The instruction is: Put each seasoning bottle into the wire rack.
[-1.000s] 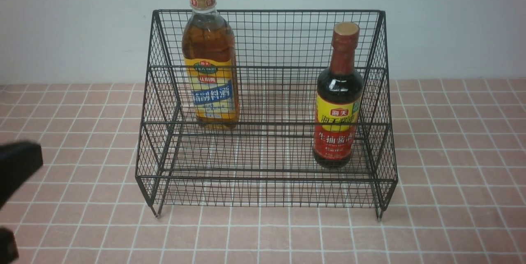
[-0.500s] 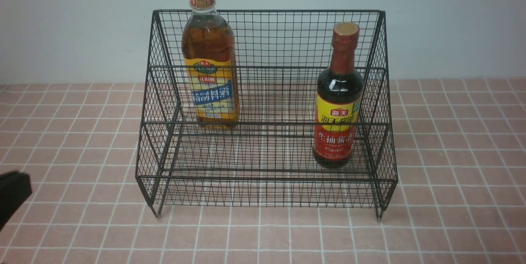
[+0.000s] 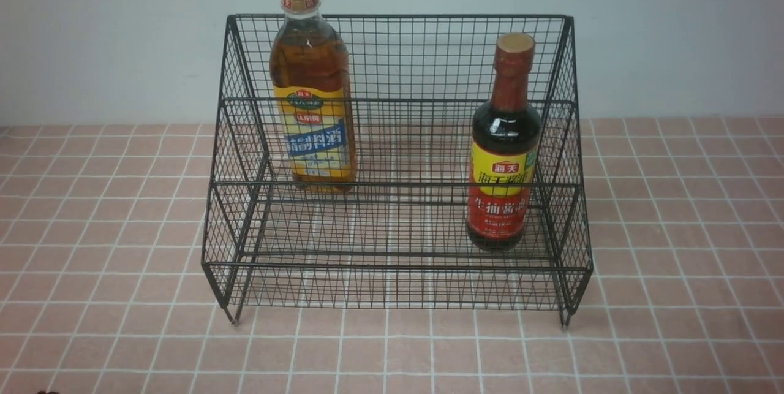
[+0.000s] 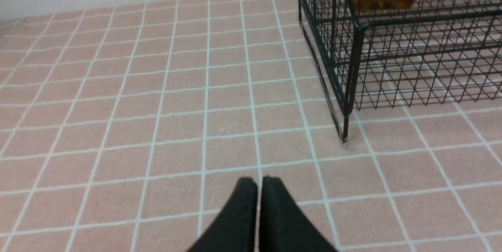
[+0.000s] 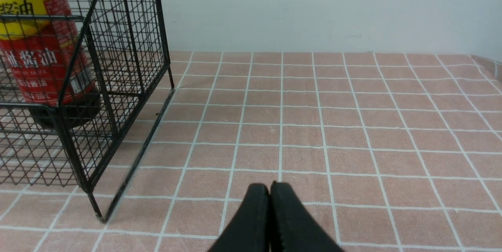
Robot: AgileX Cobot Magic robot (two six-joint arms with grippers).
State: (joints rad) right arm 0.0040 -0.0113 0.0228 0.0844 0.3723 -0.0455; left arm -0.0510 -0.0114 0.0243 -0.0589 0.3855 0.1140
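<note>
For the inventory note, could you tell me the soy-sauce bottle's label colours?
Red below yellow, on the soy-sauce bottle; clearest in the front view.

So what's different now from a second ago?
The black arm that showed at the left edge of the front view has pulled back out of that view. The left gripper is shut and empty over the tiled table, clear of the rack. Nothing else moved: the amber bottle stands on the upper shelf and the soy sauce bottle on the lower one.
</note>
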